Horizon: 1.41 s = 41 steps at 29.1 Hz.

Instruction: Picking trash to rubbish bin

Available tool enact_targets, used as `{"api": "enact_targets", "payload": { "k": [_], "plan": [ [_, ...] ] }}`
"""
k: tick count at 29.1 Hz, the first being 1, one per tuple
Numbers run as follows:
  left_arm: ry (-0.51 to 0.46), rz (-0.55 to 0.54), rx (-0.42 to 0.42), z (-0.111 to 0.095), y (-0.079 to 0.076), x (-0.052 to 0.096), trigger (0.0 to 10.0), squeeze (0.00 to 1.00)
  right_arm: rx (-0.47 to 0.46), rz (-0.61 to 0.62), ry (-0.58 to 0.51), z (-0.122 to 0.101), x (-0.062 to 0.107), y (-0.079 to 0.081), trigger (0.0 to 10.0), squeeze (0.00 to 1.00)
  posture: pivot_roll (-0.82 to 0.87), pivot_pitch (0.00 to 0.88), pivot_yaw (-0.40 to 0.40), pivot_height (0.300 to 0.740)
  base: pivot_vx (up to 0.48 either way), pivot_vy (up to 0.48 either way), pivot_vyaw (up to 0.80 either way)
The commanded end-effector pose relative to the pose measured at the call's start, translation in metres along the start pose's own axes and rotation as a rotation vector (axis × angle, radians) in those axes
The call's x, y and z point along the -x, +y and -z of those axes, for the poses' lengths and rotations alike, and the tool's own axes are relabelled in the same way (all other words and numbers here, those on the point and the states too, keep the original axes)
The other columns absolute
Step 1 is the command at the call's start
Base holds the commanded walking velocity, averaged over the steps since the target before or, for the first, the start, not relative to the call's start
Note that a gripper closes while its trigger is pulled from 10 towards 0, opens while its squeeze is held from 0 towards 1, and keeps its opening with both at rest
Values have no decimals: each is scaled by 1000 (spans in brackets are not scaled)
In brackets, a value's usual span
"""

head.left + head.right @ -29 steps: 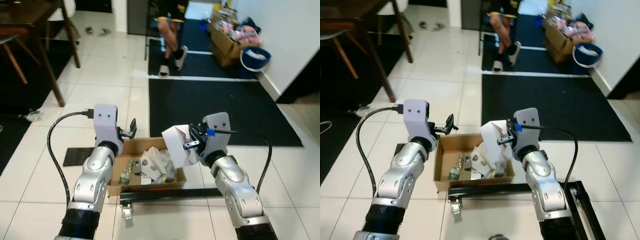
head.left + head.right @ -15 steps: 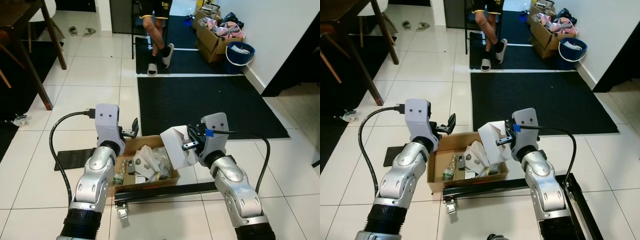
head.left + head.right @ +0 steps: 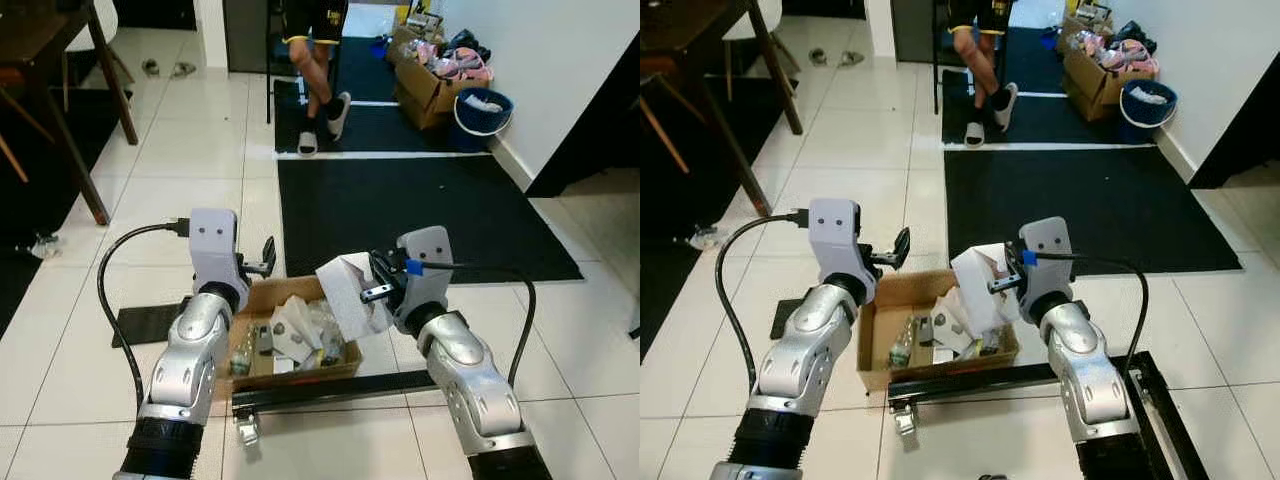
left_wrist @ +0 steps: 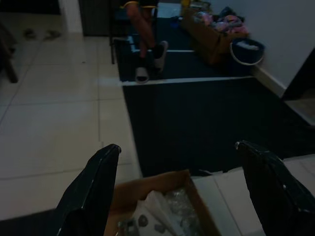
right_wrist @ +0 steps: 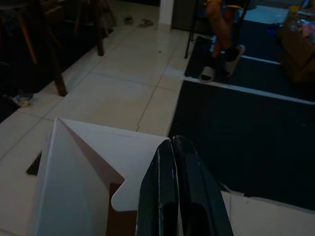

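Holding a white folded carton (image 3: pixel 345 290) pinched between its closed fingers, your right hand (image 3: pixel 378 283) hangs over the right end of the open cardboard box (image 3: pixel 892 300) on the tiled floor (image 3: pixel 200 140), which seems to serve as the rubbish bin here. That box already carries crumpled paper and wrappers (image 3: pixel 300 325) and what looks like a small bottle (image 3: pixel 901 345) at its left end. Your left hand (image 3: pixel 266 256) is released, fingers spread wide, poised near the box's far left corner and gripping nothing. You appear to be at the drop step: the carton is over the bin but not yet let go. Your next move likely calls for easing the right hand a little lower and toward the box's middle, then opening the fingers so the carton falls inside rather than tipping over the right wall. Mind the black frame (image 3: pixel 330 388) lying along the box's near side. Farther off, a seated person's legs (image 3: pixel 320 70) rest by the dark mat (image 3: pixel 420 210), well apart from your work.
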<state>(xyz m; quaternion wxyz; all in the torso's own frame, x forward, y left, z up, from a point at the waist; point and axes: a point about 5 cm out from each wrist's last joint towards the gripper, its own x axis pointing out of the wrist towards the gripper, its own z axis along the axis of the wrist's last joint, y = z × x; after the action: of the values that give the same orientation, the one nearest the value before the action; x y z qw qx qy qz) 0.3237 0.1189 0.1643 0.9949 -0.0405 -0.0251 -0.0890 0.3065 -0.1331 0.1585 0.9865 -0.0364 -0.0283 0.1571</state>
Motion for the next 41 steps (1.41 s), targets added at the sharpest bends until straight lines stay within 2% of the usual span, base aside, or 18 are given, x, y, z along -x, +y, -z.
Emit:
{"api": "enact_targets", "payload": {
  "k": [1,15,25,33,38,39,41],
  "plan": [
    [17,-11,11,3,2,1,10000,0,2,0,4,2,2,1,10000,0,-46,157,-11,740,319,0,0],
    [19,-11,13,3,2,2,10000,0,2,-1,5,3,2,1,10000,0,-46,157,-11,740,314,0,0],
    [24,-10,1,4,1,1,10000,0,3,-1,6,3,3,1,10000,0,-46,157,-11,740,0,0,0],
    [9,64,-19,5,-5,4,10000,0,3,-2,3,3,2,2,10000,0,-46,158,-9,740,0,0,0],
    [-9,96,-60,5,-6,5,10000,0,7,9,-1,3,1,1,10000,0,-46,158,-9,740,0,0,0],
    [-17,99,-65,5,-6,4,10000,0,6,50,3,6,0,-6,10000,0,-46,154,-6,740,0,0,0],
    [-19,101,-65,5,-7,4,10000,0,5,72,8,7,-1,-10,10000,0,-46,154,-6,740,0,0,0]
  ]
}}
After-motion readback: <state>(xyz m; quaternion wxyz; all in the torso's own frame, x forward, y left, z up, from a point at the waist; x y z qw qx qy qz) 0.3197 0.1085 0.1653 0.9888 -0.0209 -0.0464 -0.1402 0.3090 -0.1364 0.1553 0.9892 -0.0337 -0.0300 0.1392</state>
